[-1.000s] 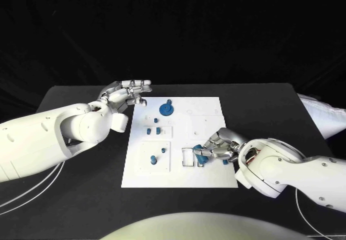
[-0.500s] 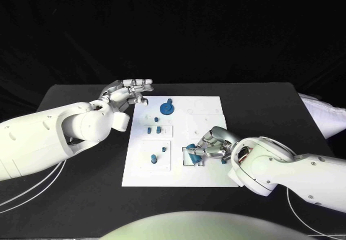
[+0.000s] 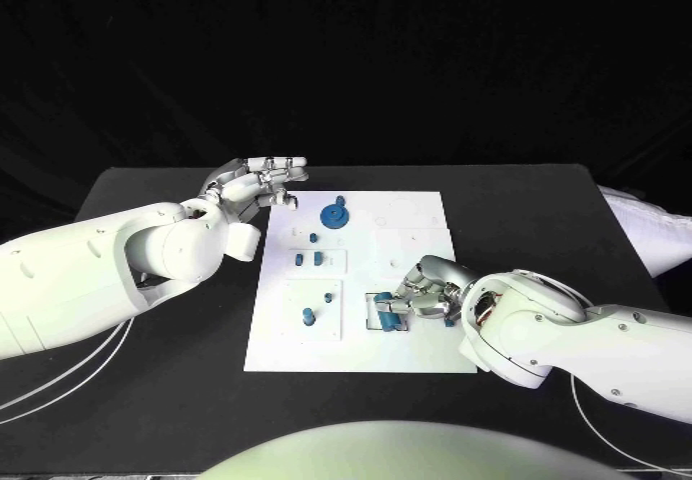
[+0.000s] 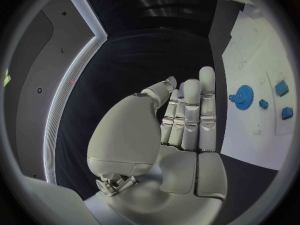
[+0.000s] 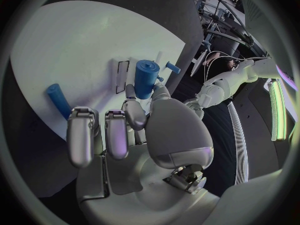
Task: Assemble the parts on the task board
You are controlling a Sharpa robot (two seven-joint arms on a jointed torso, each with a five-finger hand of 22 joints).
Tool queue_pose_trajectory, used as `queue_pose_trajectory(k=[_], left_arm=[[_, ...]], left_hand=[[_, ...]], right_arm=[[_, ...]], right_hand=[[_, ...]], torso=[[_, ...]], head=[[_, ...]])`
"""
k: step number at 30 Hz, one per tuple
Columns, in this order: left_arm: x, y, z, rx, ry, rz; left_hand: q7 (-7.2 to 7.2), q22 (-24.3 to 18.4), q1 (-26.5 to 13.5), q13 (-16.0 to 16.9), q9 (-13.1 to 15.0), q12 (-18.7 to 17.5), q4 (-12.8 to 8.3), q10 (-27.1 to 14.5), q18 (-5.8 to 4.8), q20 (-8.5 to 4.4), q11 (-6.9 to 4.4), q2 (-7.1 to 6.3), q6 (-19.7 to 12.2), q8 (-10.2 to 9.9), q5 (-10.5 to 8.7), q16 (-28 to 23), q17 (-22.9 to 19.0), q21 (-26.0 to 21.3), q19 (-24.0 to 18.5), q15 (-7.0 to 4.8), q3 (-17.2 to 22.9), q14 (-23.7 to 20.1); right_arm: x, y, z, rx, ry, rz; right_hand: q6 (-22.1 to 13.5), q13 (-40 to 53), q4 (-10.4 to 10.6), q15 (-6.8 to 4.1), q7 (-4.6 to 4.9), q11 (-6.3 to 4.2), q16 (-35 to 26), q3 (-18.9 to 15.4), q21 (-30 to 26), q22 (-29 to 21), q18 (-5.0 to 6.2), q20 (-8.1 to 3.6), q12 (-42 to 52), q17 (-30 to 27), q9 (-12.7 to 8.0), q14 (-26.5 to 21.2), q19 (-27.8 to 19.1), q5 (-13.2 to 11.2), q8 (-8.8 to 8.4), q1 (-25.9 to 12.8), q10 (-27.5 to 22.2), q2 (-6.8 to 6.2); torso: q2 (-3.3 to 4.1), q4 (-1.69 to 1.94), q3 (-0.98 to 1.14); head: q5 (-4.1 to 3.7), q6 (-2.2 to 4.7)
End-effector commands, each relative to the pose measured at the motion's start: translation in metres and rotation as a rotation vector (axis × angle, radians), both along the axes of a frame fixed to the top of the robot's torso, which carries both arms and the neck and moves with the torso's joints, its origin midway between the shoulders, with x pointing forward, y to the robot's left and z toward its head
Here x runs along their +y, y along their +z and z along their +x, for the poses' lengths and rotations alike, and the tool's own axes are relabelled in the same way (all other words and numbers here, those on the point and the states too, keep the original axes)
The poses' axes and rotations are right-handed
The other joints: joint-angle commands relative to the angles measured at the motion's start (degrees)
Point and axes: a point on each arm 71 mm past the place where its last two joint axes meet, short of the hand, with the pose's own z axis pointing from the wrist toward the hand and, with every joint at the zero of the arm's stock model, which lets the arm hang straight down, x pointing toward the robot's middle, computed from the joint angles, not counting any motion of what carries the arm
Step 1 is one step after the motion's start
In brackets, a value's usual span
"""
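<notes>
Two arms are fitted with bulky, glossy white rounded shells. Each ends in a silver metallic hand: left hand [image 3: 257, 186], right hand [image 3: 430, 287]. Segmented silver fingers [image 4: 190, 112] with smooth pale palm plates are seen. Thin white cables [image 3: 65, 385] are routed beneath the left arm's shell.

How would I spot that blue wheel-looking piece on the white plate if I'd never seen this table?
Find the white task board mid-table. Near its far edge, close to the left hand, lies the blue gear. It is round, toothed and the widest blue part; the others are small pegs, blocks and a large cylinder.
</notes>
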Motion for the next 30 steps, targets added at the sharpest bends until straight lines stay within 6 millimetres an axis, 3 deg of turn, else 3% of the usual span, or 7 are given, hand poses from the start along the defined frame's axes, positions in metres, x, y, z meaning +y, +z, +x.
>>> queue_pose_trajectory(k=[1,12,19,27,30], left_arm=[[-0.0025,0.0012,-0.0006,-0.006,-0.016,-0.013],[-0.0025,0.0011,-0.0006,-0.005,-0.017,-0.013],[-0.003,0.001,-0.0006,-0.004,-0.019,-0.013],[-0.0027,0.001,-0.0005,-0.004,-0.018,-0.013],[-0.0026,0.001,-0.0004,-0.004,-0.018,-0.013]], left_hand=[[0.0,-0.1,0.1,0.1,0.1,0.2,0.0,-0.5,1.09,0.34,-0.11,0.19,-0.5,0.2,0.36,0.3,-0.1,-0.2,-0.1,0.04,-0.5,-0.3],[-0.01,-0.1,0.1,0.1,0.1,0.4,0.0,-0.6,1.1,0.35,-0.12,0.23,-0.6,0.4,0.37,0.3,-0.1,-0.2,-0.1,0.05,-0.5,-0.4],[-0.01,-0.1,0.1,0.1,0.1,0.4,0.0,-0.6,1.1,0.35,-0.12,0.23,-0.6,0.4,0.37,0.3,-0.1,-0.2,-0.1,0.05,-0.5,-0.4],[-0.02,0.0,0.2,0.1,0.1,0.5,-0.1,-0.6,1.11,0.35,-0.13,0.25,-0.7,0.4,0.39,0.4,-0.2,-0.2,-0.1,0.03,-0.5,-0.4],[-0.02,0.0,0.2,0.1,0.1,0.5,-0.1,-0.6,1.11,0.35,-0.13,0.25,-0.7,0.4,0.39,0.4,-0.2,-0.2,-0.1,0.03,-0.5,-0.4]], right_arm=[[0.0026,-0.0017,-0.0021,0.01,0.052,-0.048],[0.0032,0.0005,-0.0009,-0.026,0.045,-0.047],[0.0043,0.0018,-0.001,-0.044,0.05,-0.05],[0.005,0.0036,-0.0023,-0.058,0.056,-0.05],[0.0048,0.0046,-0.0039,-0.061,0.069,-0.048]], right_hand=[[-0.2,0.0,0.0,-0.35,0.07,0.1,-0.2,-0.5,0.1,0.1,-0.53,-0.19,-0.4,0.1,0.0,3.2,-0.1,-0.4,-0.22,-0.7,-0.4,0.18],[-0.1,-0.7,0.1,-0.46,-0.11,-0.05,-0.1,-2.4,0.2,0.5,-0.59,-0.26,-1.9,0.4,0.9,3.2,0.1,-3.0,0.12,-3.6,-0.5,1.75],[-0.4,-1.1,0.2,-0.48,-0.13,-0.06,-0.2,-5.3,0.2,0.5,-0.59,-0.29,-2.9,0.3,1.6,3.2,0.0,-9.7,0.32,-8.4,-0.5,2.62],[-0.3,-1.2,0.0,-0.52,-0.22,-0.12,0.0,-5.5,0.3,0.7,-0.62,-0.29,-3.2,0.7,1.8,3.3,0.1,-9.2,0.5,-8.3,-0.4,2.92],[-0.3,-1.2,-0.8,-0.56,-0.26,-0.17,0.0,-5.5,0.2,0.7,-0.61,-0.34,-3.2,0.8,2.1,3.3,0.1,-8.6,0.61,-6.3,-0.3,2.37]], torso=[[0.0,-0.04,0.02],[0.02,0.02,0.02],[0.04,0.0,0.03],[0.04,0.02,0.04],[0.05,0.02,0.08]], head=[[0.06,-0.05],[0.05,0.0],[0.09,0.11],[0.06,0.1],[-0.02,0.11]])
